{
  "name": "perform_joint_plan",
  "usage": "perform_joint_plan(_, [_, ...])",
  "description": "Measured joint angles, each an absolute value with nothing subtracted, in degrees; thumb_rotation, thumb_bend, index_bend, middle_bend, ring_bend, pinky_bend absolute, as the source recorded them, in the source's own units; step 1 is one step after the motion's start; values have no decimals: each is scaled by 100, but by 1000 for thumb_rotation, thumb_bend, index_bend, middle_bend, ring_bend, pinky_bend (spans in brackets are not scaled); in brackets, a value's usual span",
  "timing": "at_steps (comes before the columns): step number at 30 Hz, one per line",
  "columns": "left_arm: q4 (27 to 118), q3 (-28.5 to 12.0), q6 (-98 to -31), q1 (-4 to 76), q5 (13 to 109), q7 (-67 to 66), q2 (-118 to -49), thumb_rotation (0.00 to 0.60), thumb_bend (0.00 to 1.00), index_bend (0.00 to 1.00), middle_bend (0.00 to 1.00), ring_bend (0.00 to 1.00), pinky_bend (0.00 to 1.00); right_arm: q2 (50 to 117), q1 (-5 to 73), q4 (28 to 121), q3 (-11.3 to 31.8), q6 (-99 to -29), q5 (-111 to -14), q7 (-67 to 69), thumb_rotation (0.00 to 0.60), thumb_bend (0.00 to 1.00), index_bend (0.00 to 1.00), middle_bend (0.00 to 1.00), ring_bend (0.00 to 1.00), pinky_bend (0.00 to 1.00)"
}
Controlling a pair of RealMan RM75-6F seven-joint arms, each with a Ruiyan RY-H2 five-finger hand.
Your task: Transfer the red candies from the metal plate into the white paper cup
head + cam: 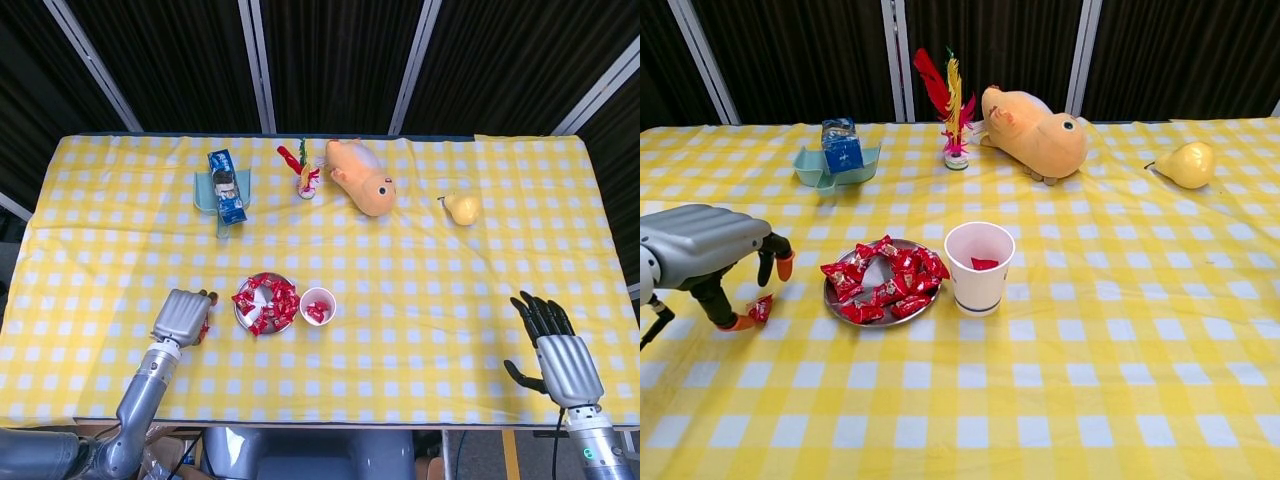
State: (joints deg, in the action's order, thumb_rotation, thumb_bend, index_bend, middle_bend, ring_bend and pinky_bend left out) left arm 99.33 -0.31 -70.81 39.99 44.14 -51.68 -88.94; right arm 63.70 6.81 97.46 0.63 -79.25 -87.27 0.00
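Note:
A metal plate [240, 314] [866, 272] holding several red candies [277, 306] [902, 276] sits left of centre. Just right of it stands the white paper cup [318, 295] [978, 285] with red candy [983, 264] inside. My left hand [181, 317] [702, 250] hovers left of the plate, fingers curved down and apart. A single red candy [761, 309] [203, 331] lies on the cloth against its thumb tip, not pinched. My right hand [558, 352] hovers far right near the front edge, fingers spread and empty; the chest view does not show it.
Along the back stand a teal tray [206, 195] [810, 170] with a blue carton, a feathered shuttlecock [304, 172] [952, 110], an orange plush toy [362, 176] [1035, 130] and a yellow pear [462, 208] [1186, 163]. A yellow checked cloth covers the table.

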Motion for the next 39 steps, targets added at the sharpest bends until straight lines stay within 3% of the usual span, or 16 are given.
perform_joint_plan(11, [9821, -73, -7028, 3992, 4237, -5243, -8986, 600, 375, 391, 410, 834, 962, 6380, 674, 9756, 58, -7934, -8732, -26, 600, 341, 0, 0, 0, 1])
perform_joint_plan(19, [9645, -27, -7030, 3960, 4217, -5290, -9184, 600, 473, 484, 572, 848, 970, 6381, 671, 9762, 62, -7939, -8727, -24, 600, 342, 0, 0, 0, 1])
perform_joint_plan(24, [9658, -47, -7099, 3915, 4340, -5203, -9156, 600, 486, 523, 618, 852, 973, 6385, 661, 9766, 58, -7966, -8750, -17, 600, 341, 0, 0, 0, 1])
perform_joint_plan(39, [10314, -325, -7291, 3885, 4630, -5015, -8728, 600, 488, 528, 625, 852, 972, 6397, 652, 9754, 68, -8002, -8773, 4, 600, 341, 0, 0, 0, 1])
